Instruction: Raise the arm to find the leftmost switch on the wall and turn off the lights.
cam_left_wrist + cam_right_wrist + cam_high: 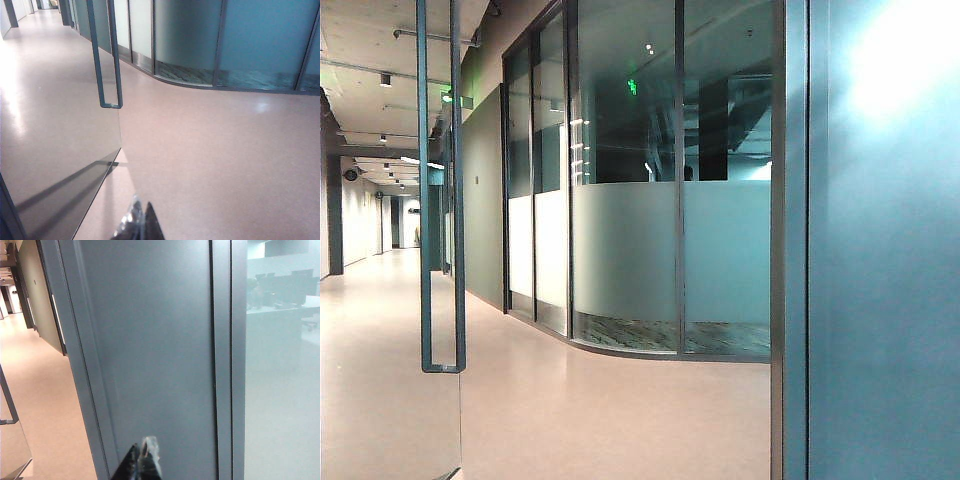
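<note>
We are looking down a long corridor with a pale pinkish floor point(570, 420) stretching away toward the far end. A grey-blue wall panel point(885, 300) is filling the right of the exterior view, standing upright beside a thin metal post point(778, 250). A curved glass partition point(650, 250), frosted across its middle band, is bending along the corridor beyond it. Nearer, a clear glass door point(380, 400) is standing open, carrying a tall, narrow loop handle point(440, 200) whose long axis is running vertically.

No switch is showing in any of the three views, so we cannot tell where it sits, which way it is pointing or how its long axis is lying. A small green glowing sign point(632, 87) is shining behind the glass; it is too small to read, and no other writing is legible.

In the left wrist view, the left gripper point(140, 225) is hanging low over the bare floor, with the lower edge of the glass door just ahead of its fingertips and to one side. Its two fingers are lying closed together, holding nothing.

In the right wrist view, the right gripper point(141, 462) is pointing at the grey wall panel, which is rising directly beyond its tips; whether they touch it we cannot tell. Those fingers are also pressed together and empty. A frosted glass pane point(280, 390) is standing beside the panel.
</note>
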